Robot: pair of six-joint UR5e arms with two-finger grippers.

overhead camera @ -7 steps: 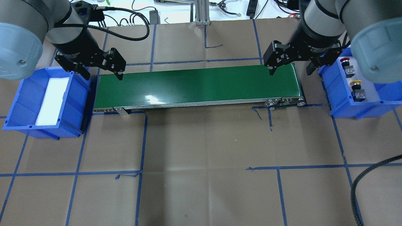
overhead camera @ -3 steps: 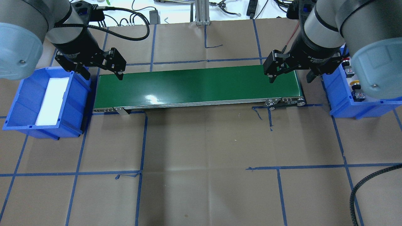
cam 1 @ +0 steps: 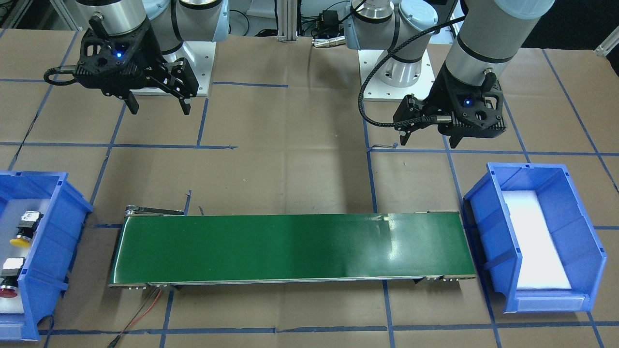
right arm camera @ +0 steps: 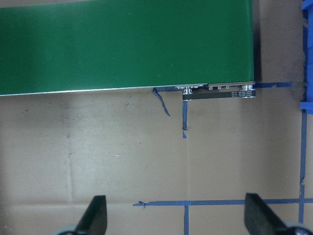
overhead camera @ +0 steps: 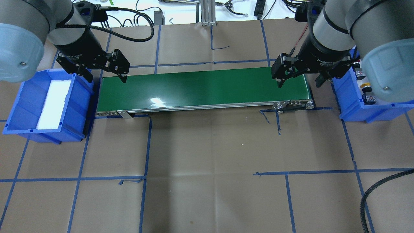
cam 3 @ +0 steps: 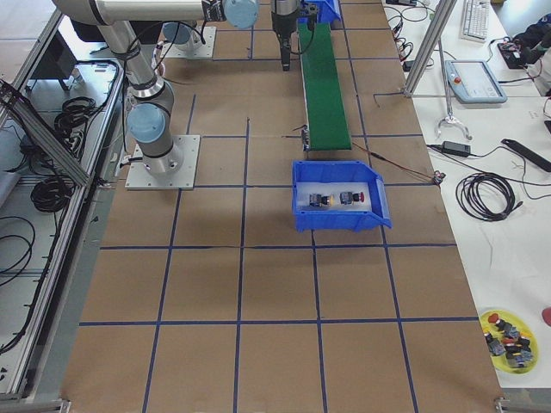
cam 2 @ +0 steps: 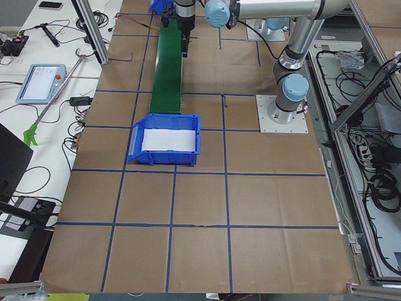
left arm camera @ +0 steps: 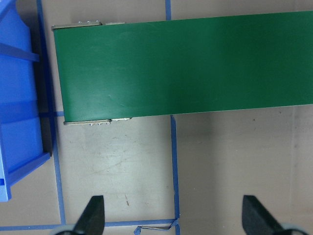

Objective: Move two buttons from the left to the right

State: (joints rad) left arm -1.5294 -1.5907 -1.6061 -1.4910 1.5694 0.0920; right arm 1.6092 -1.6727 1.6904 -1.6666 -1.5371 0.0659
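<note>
Glossy dark-green conveyor belt (overhead camera: 203, 89) on brown table paper (overhead camera: 210, 145) gridded with blue tape (overhead camera: 97, 178). Beside the black right gripper (overhead camera: 299, 84), a blue bin (cam 1: 48, 241) holds a yellow-capped button (cam 1: 22, 240) and a red-capped button (cam 1: 7, 291); beside the black left gripper (overhead camera: 106, 80), a second blue bin (overhead camera: 77, 106), white-lined.

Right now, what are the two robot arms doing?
Nothing is being carried. The left gripper and right gripper hang open and empty near the ends of the bare green belt. The yellow button and red button lie in the blue bin on the robot's right. The other blue bin holds only a white pad.
</note>
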